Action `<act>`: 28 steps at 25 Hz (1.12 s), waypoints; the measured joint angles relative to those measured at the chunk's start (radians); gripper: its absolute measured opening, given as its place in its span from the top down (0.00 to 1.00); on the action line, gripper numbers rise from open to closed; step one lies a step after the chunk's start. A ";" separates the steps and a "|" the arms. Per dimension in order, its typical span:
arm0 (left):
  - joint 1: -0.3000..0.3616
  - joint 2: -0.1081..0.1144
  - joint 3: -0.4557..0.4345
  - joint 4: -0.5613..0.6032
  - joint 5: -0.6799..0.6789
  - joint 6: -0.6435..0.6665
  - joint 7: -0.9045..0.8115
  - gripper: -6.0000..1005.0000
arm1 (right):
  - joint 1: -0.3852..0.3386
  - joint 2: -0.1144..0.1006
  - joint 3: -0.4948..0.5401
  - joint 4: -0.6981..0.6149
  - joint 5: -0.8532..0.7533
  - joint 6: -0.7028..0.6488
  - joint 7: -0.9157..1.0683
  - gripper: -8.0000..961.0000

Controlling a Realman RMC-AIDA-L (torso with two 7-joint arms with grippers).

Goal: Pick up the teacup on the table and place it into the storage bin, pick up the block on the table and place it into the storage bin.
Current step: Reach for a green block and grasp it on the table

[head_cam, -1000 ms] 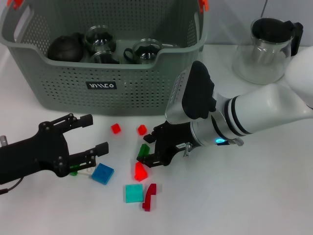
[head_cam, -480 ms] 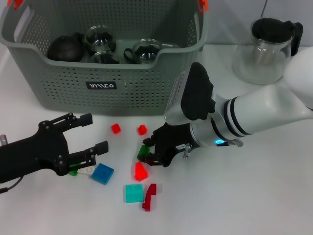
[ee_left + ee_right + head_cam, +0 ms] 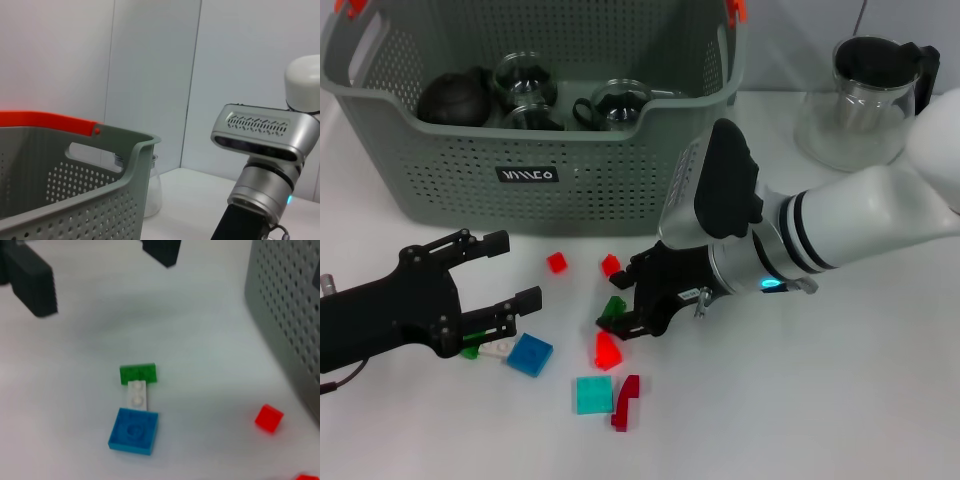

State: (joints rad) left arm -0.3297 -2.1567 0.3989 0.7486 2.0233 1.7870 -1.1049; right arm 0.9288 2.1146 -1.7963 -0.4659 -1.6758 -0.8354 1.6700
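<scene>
The white table [image 3: 840, 400] carries the grey-green bin [image 3: 535, 175] at the back, a glass pitcher [image 3: 860, 100] to its right, and scattered blocks in front: red [image 3: 557, 262], blue [image 3: 530, 354], teal [image 3: 593, 394], dark red [image 3: 626, 402].

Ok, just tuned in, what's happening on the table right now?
The right gripper is down among the loose blocks in front of the storage bin, partly open around a small green block. The left gripper is open, raised well above the table near the blue block. Glass teacups already sit in the bin. Red blocks, a teal one and others lie on the table. A glass pitcher stands beside the bin.
</scene>
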 joint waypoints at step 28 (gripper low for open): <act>0.000 0.000 0.000 0.000 -0.008 0.000 -0.001 0.21 | -0.004 0.009 -0.029 0.013 0.044 0.055 -0.013 0.24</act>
State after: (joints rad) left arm -0.3298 -2.1567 0.3989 0.7486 2.0155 1.7870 -1.1060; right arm 0.9243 2.1239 -1.8251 -0.4529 -1.6316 -0.7802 1.6573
